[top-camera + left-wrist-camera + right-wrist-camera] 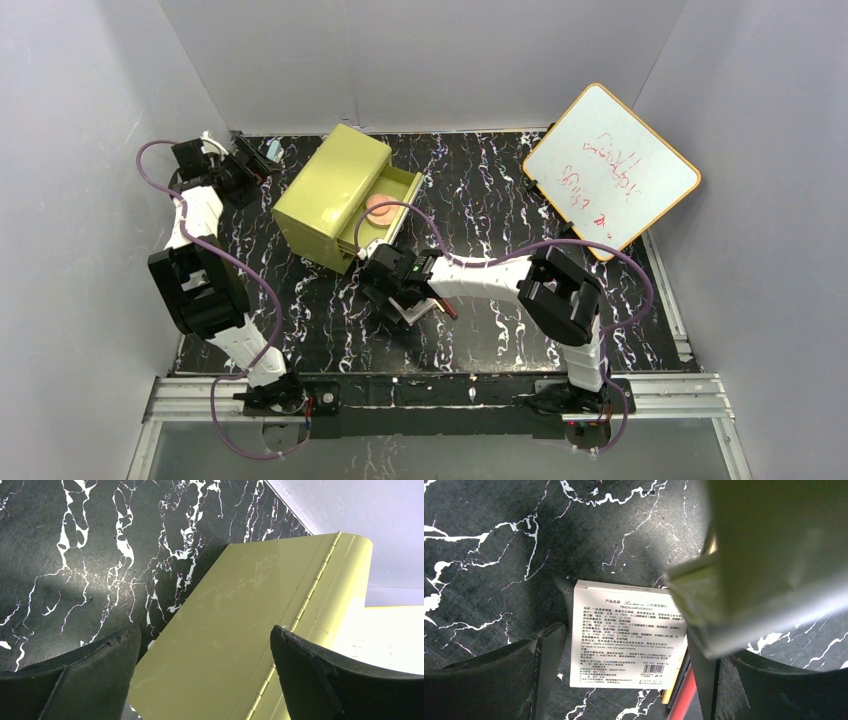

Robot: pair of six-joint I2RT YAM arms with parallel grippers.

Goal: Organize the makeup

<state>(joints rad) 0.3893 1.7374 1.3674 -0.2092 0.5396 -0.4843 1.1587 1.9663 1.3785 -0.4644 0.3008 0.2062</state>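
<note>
The cream square palette (628, 641) lies printed side up on the black marbled table, just in front of the olive-green drawer box (330, 195). My right gripper (624, 630) is open and low over the palette, one finger on each side. The dark red pencil (683, 701) and a thin gold pencil (670, 692) lie by the palette's right edge, partly under my right finger. A pinkish-tan disc (380, 208) lies in the box's open drawer; I cannot tell whether a second one is there. My left gripper (205, 635) is open and empty to the left of the box.
The orange-framed whiteboard (610, 170) leans at the back right. The box's corner (764, 555) looms blurred right beside my right gripper. Grey walls close in the left, back and right. A metal rail (430, 395) runs along the near edge.
</note>
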